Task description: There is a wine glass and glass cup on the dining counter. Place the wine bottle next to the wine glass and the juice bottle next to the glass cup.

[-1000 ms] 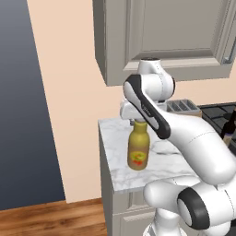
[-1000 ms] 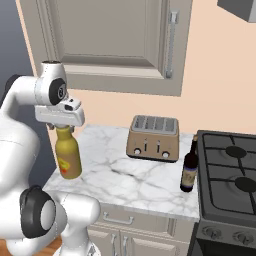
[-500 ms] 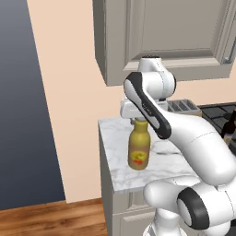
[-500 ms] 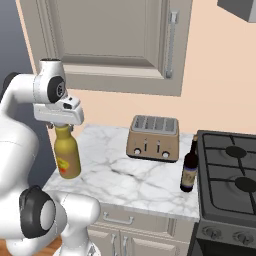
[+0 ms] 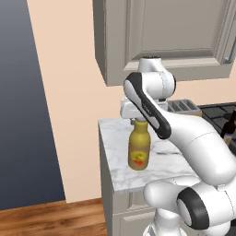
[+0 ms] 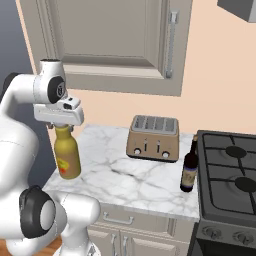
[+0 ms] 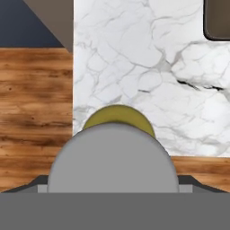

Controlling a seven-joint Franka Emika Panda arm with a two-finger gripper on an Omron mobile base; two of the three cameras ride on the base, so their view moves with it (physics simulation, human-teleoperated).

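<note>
Juice bottle (image 5: 138,147): glossy amber body, smooth, with a matt grey cap (image 7: 113,158) and a small red-and-green label. Surface (image 6: 131,180) under the juice bottle: polished white marble with grey veining. Toaster (image 6: 153,138), behind the juice bottle on the marble: brushed beige metal look, satin sheen. Wine bottle (image 6: 189,171), to the right of the toaster: dark, almost black, glossy glass. Floor (image 7: 36,112) beside the marble: brown wood with visible grain. Wall cabinet (image 6: 110,42) above: matt grey-beige panels with a metal handle (image 6: 172,45). Hand (image 6: 58,111): smooth white housing.

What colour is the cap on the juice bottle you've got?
Grey. The juice bottle's cap shows best in the hand view, from above, with the gripper at its neck.
</note>
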